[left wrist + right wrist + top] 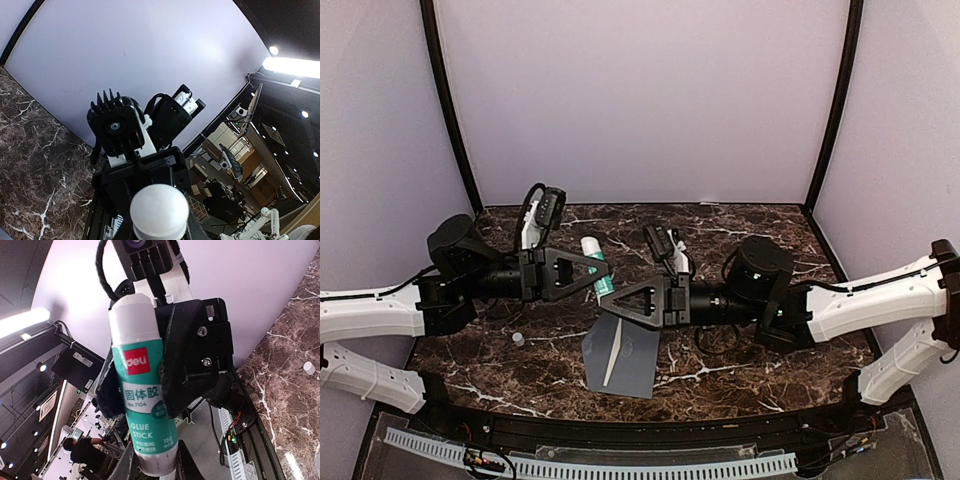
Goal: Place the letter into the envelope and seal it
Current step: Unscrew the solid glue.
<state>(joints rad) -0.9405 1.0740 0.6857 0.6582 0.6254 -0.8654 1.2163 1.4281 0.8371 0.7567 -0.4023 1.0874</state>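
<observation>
Grey-blue envelope [635, 365] lies at the table's [740, 385] near middle, with a cream sliver of letter [612, 362] showing on it. I see the left gripper [604, 272] clamping the glue stick [597, 266]. The right wrist and top external views show the right gripper [155, 466] at its base, probably pinching.

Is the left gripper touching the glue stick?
Touching. The right wrist view shows the left gripper with its black fingers pressed against both sides of the glue stick.
</observation>
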